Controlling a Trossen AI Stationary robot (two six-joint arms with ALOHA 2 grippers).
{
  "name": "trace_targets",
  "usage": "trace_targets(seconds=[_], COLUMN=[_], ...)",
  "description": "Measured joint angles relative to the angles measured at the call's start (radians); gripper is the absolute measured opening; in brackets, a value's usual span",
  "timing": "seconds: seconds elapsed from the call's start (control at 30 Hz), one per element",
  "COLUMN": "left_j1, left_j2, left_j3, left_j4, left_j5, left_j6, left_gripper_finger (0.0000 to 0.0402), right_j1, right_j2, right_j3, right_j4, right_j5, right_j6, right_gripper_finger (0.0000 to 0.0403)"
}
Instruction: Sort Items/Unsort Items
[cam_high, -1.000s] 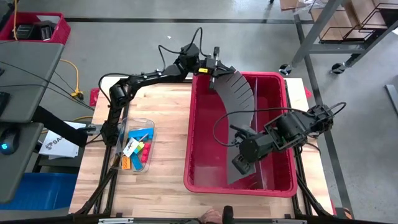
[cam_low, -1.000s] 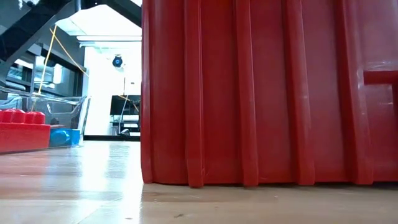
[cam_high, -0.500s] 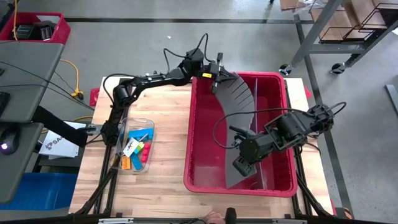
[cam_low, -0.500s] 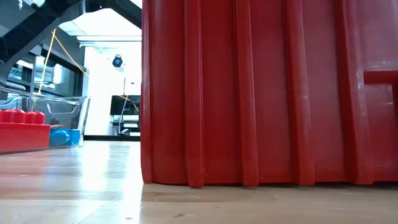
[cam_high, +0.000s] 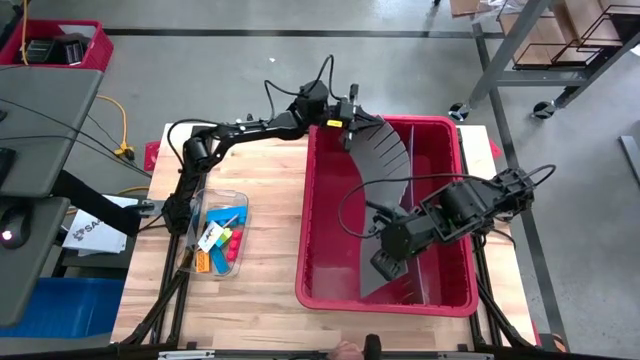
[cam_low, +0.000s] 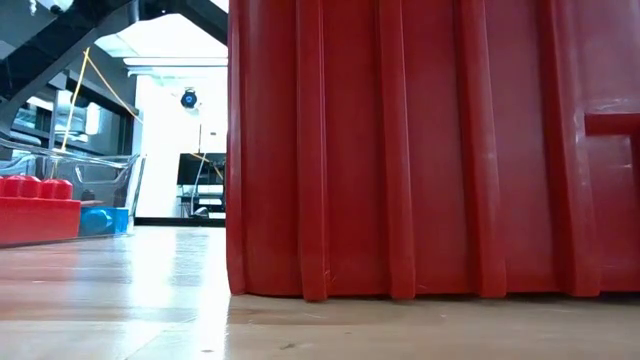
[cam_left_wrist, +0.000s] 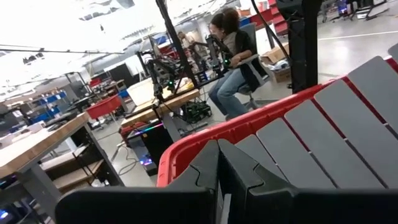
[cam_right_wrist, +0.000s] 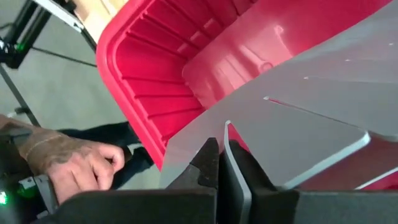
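Items (cam_high: 219, 240), blocky pieces in orange, blue, yellow, red and green, are lying heaped in a clear plastic tray (cam_high: 237, 199) on the wooden bench (cam_high: 250, 290), left of the large red plastic bin (cam_high: 318, 240). A white tag is lying among them; its print is too small to read. A white sheet off the bench's left edge is showing letters beginning "SA", the rest unreadable.

The bin is ribbed on its outer walls, as the low view is showing close up, where its red wall is filling most of the frame and red studded bricks (cam_low: 35, 205) are sitting at far left in the clear tray.

A grey slatted divider panel (cam_high: 383, 160), curved and segmented, is arching through the bin from its far-left corner toward its near wall.

Left gripper (cam_high: 345, 123) is clamping the panel's far end at the bin's rim, fingers (cam_left_wrist: 205, 168) pressed together on it. Right gripper (cam_high: 385, 262) is pinching the panel's near end inside the bin, fingers (cam_right_wrist: 208, 163) closed on its edge.

The right wrist view and the high view are showing a person's hand (cam_right_wrist: 74, 163) beyond the bin; only the left wrist view is showing a seated person (cam_left_wrist: 233, 59) in the workshop behind.
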Motion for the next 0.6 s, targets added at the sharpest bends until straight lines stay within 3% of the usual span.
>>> trace_targets(seconds=[0.13,0.33,0.47,0.6], left_j1=[-0.005,-0.002,0.005,0.005], left_j2=[0.0,0.0,0.0,0.0], left_j3=[0.0,0.0,0.0,0.0], left_j4=[0.037,0.059,0.065,0.078], left_j5=[-0.001,-0.001,0.005,0.005], left_j6=[-0.001,-0.047,-0.099,-0.106], left_gripper_finger=[0.0,0.0,0.0,0.0], right_j1=[0.01,0.039,0.058,0.056], right_j2=[0.003,-0.062,-0.157,-0.186], right_j3=[-0.013,-0.186,-0.27,-0.271], right_j4=[0.006,0.002,-0.005,-0.001], right_j5=[0.009,-0.039,-0.013,0.026], right_j6=[0.01,0.129,0.23,0.279], right_gripper_finger=[0.0,0.0,0.0,0.0])
